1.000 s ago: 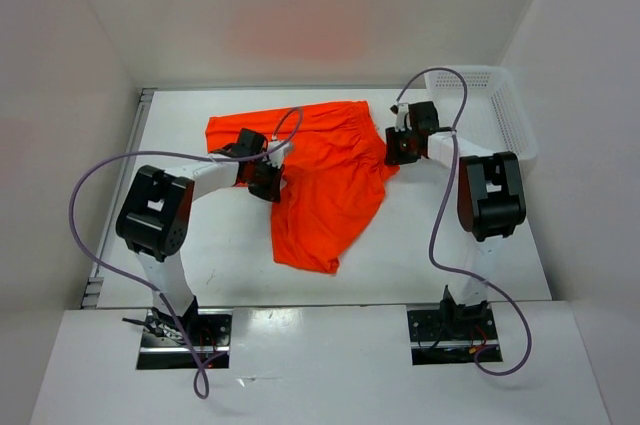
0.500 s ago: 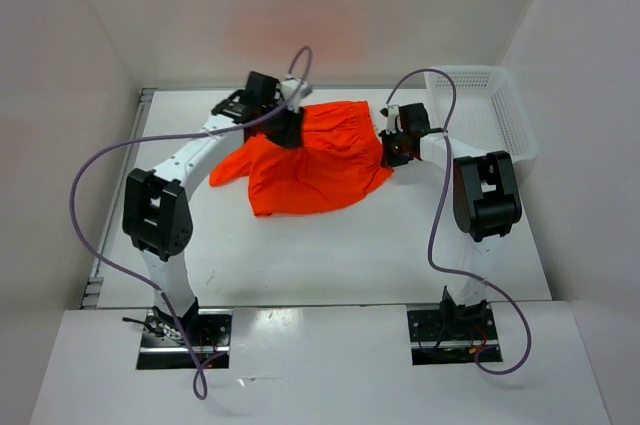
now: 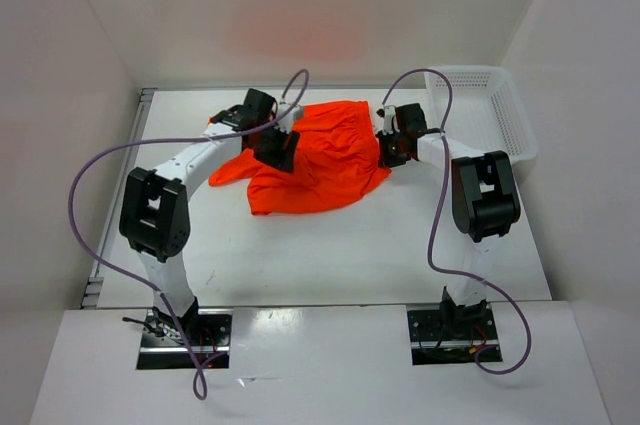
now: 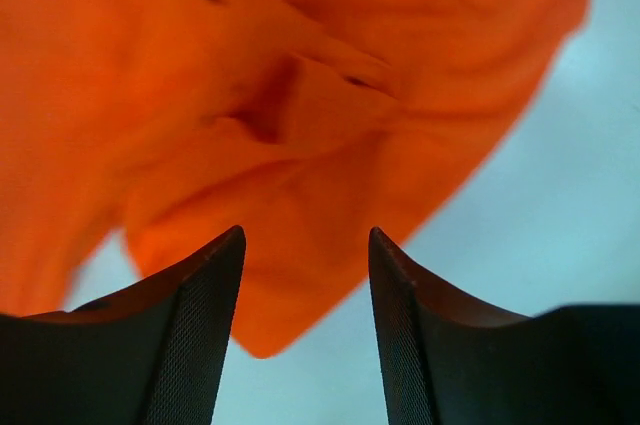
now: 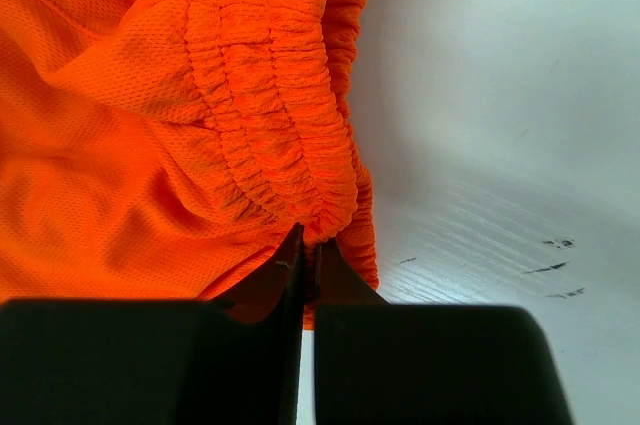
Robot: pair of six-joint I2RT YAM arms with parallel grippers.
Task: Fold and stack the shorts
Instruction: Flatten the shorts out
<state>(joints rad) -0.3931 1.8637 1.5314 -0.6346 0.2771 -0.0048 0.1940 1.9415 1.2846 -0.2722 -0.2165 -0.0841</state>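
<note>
The orange-red shorts [image 3: 315,160] lie folded over on themselves at the back middle of the white table, with the gathered waistband on the right side. My left gripper [image 3: 278,152] hovers over their left part. In the left wrist view it [image 4: 305,245] is open, nothing sits between its fingers, and the rumpled cloth [image 4: 300,95] lies below and beyond them. My right gripper [image 3: 388,150] is at the shorts' right edge. In the right wrist view it [image 5: 308,245] is shut, pinching the gathered waistband [image 5: 270,135].
A white perforated basket [image 3: 495,105] stands at the back right, just behind the right arm. White walls close in the table [image 3: 330,245] on the left, back and right. Purple cables loop over both arms.
The left gripper carried the near leg of the shorts up to the back, folding them, then opened and let go. The right gripper shut on the waistband.
</note>
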